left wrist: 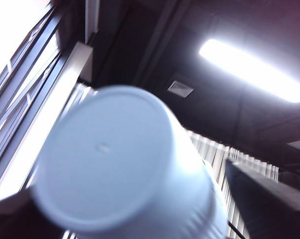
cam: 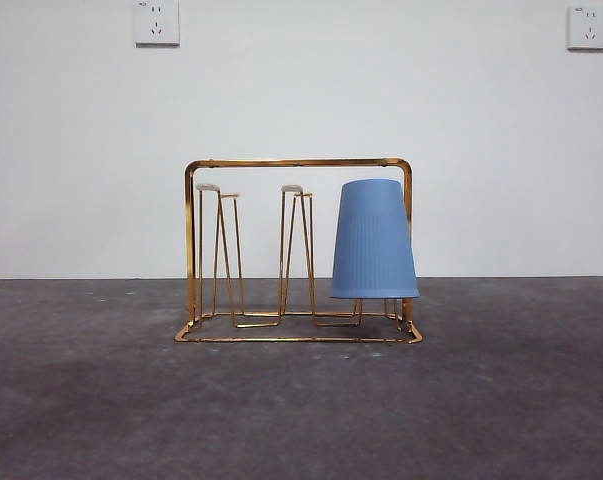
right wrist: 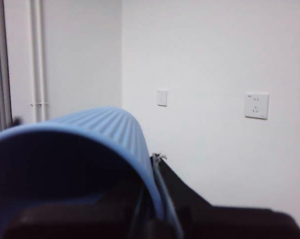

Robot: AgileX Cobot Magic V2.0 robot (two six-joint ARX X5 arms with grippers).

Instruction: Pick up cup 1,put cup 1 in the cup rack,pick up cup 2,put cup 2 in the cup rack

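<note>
**Task status**

1. The cup rack (cam: pixel 299 162) stands on the worktop (cam: pixel 101 410), its long side facing the front view.
2. One racked blue cup (cam: pixel 373 240) sits mouth-down over the prong at one end of the rack, just beside the arched frame. By this evidence, one placement is complete.
3. The other white-tipped prongs (cam: pixel 221 190) carry nothing.
4. No arm appears in the front view. Neither hand is near the rack.

**Hand state**

- The left hand (left wrist: pixel 135 204) has a pale cup (left wrist: pixel 115 159) between its two jaws, still wide open but closing on the cup's sides. The cup's closed base faces the wrist camera. Only ceiling and windows show behind it, so the hand points upward, away from the worktop.
- The right hand (right wrist: pixel 154 204) pinches the rim of a ribbed blue cup (right wrist: pixel 100 124): one jaw lies inside the mouth and the other outside the wall. Only a wall shows behind this cup.

**Remaining work (judgement)**

The pickup of a further cup appears complete. What remains is to carry it to the rack and lower it mouth-down onto a free prong. Which cup counts as cup 1 or cup 2 cannot be determined from these views.
</note>
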